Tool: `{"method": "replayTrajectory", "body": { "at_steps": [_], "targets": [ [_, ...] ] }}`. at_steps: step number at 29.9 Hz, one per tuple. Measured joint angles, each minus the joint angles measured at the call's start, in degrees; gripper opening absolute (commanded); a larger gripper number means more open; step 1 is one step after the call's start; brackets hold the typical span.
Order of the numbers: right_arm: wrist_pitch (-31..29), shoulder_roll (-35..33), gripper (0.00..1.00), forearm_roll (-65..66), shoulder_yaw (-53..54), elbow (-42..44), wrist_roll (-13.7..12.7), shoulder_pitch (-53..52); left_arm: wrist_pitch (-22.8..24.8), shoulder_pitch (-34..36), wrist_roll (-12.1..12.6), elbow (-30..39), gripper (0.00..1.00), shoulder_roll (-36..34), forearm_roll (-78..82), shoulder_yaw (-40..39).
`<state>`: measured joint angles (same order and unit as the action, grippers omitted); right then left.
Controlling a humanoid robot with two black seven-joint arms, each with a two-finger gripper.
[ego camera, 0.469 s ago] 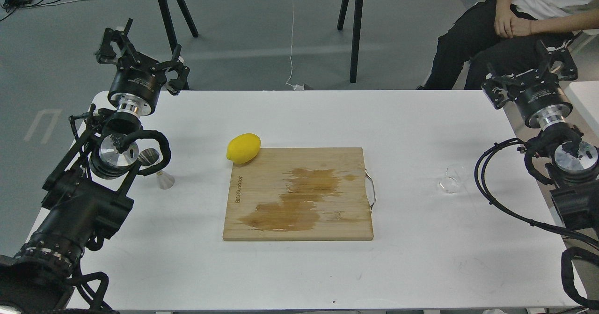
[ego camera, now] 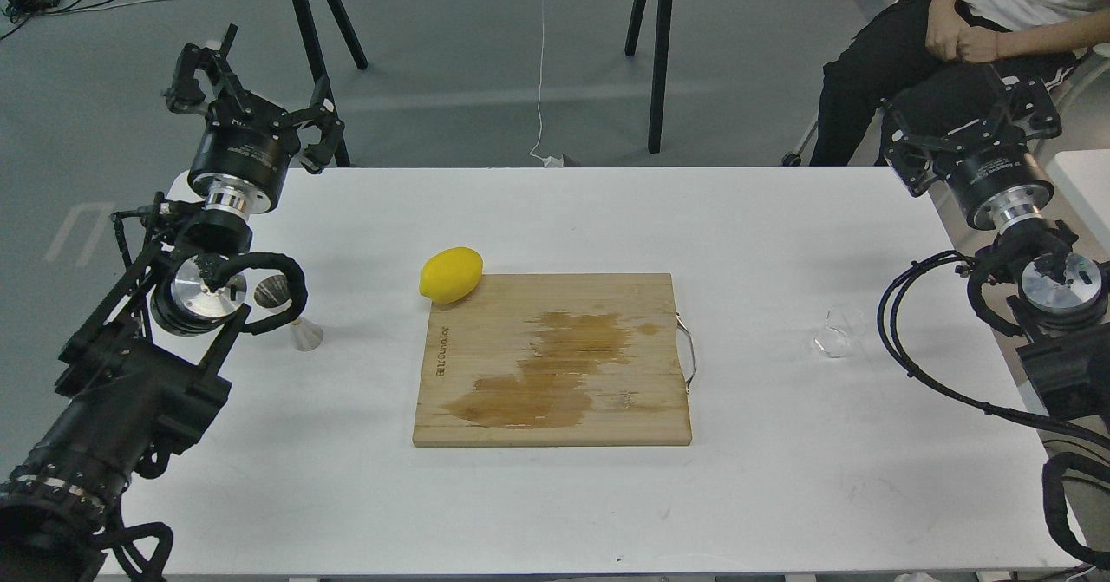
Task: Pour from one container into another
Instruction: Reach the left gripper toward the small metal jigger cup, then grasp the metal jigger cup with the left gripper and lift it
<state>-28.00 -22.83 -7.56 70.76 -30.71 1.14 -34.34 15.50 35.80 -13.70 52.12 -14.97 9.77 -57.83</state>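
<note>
The clear glass cup [ego camera: 837,332] stands on the white table [ego camera: 555,504] to the right of the cutting board, with the right arm's cables just beside it. The steel hourglass jigger [ego camera: 293,317] stands at the left, its upper cone partly hidden behind my left arm's cable loop. My left gripper [ego camera: 256,101] is raised over the table's far left corner, well behind the jigger, fingers spread and empty. My right gripper [ego camera: 967,122] hangs over the far right corner, far behind the glass cup, also spread and empty.
A wooden cutting board [ego camera: 555,304] with a wet stain and a metal handle lies mid-table. A yellow lemon [ego camera: 451,274] rests at its far left corner. A seated person [ego camera: 954,44] is close behind the right gripper. Black table legs [ego camera: 659,53] stand beyond.
</note>
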Motion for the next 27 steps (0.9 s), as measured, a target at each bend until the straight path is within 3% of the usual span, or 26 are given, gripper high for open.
{"method": "replayTrajectory", "body": {
  "at_steps": [8,14,22,27],
  "targets": [
    [0.0,-0.5,1.00,0.0,0.1,0.2,-0.2,-0.1,-1.2,-8.9,-1.0,20.9,0.99,-18.3,12.2,7.5],
    [0.0,-0.1,1.00,0.0,-0.1,0.2,0.0,0.4,-8.9,-19.3,-3.1,36.8,0.99,-26.2,33.3,7.7],
    [0.0,-0.3,1.00,0.0,0.0,0.2,0.0,0.3,-19.6,-30.9,-2.8,36.8,0.96,-28.3,74.9,8.1],
    [0.0,-0.2,1.00,0.0,-0.1,0.2,0.0,0.3,-25.4,-34.4,-2.2,27.4,0.93,-24.6,98.3,8.1]
  ]
}}
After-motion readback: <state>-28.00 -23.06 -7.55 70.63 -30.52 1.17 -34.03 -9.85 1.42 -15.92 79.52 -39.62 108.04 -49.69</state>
